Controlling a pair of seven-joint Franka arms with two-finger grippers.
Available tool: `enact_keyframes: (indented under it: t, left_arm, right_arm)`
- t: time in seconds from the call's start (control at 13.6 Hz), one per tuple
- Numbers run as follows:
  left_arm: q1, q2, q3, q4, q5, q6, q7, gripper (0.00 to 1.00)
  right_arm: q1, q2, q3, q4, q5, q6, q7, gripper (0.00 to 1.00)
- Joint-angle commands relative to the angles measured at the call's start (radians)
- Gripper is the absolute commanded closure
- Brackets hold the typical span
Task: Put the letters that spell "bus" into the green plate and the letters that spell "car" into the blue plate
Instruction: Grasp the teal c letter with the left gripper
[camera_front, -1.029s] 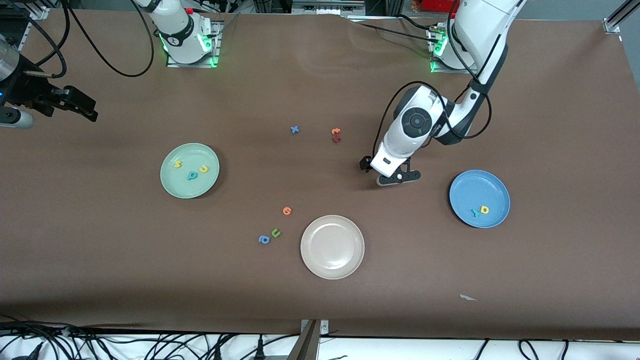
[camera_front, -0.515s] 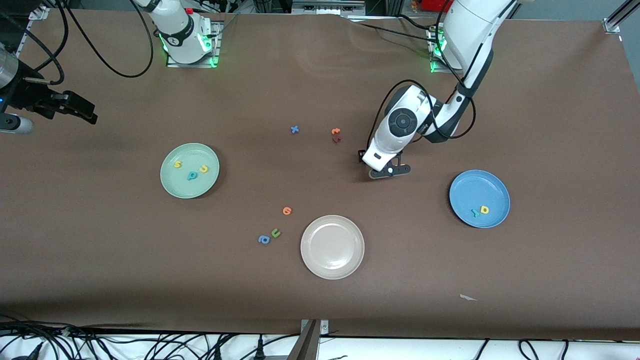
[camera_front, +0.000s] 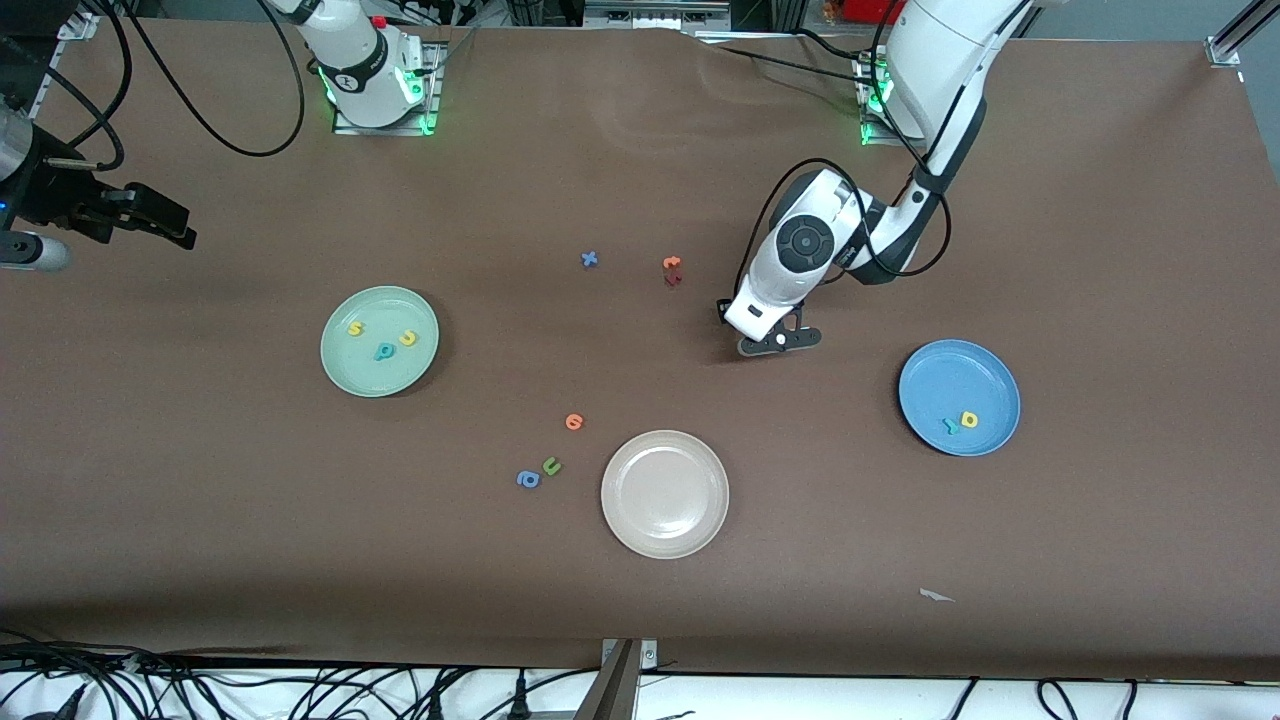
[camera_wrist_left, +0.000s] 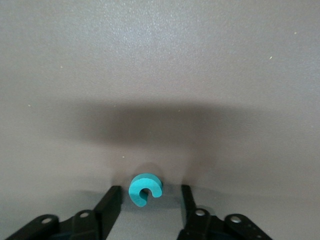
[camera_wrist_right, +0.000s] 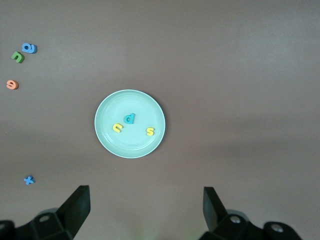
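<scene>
Sitting flat on the table (camera_front: 200, 520), the teal c (camera_wrist_left: 145, 189) lies between the left gripper (camera_wrist_left: 149, 200)'s 2 fingers (camera_wrist_left: 110, 201), which are spread with a gap on each side and not touching it. That gripper is low over the table, at about 10 o'clock from the blue plate (camera_front: 925, 375), where the yellow a (camera_front: 968, 419) and teal r (camera_front: 951, 426) already lie. The green plate (camera_front: 345, 372) holds the d (camera_front: 384, 351), u (camera_front: 407, 338) and s (camera_front: 354, 328). The right gripper (camera_wrist_right: 145, 202) waits spread wide, high over the right arm's end.
</scene>
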Motion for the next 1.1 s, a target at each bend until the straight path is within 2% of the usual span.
enact_keyframes:
  t: [0.0, 0.59, 1.03]
  left_arm:
    - [-0.013, 0.014, 0.016, 0.000, 0.003, 0.016, 0.005, 0.55]
    - [-0.005, 0.026, 0.024, 0.002, 0.032, 0.016, 0.008, 0.68]
    - [0.013, 0.014, 0.027, 0.003, 0.035, 0.010, 0.034, 0.72]
  right_arm:
    - [-0.008, -0.008, 0.008, -0.001, 0.005, 0.003, -0.016, 0.00]
    - [-0.005, 0.006, 0.008, 0.020, 0.007, 0.005, -0.016, 0.00]
    - [-0.005, 0.009, 0.008, 0.025, 0.009, -0.001, -0.019, 0.00]
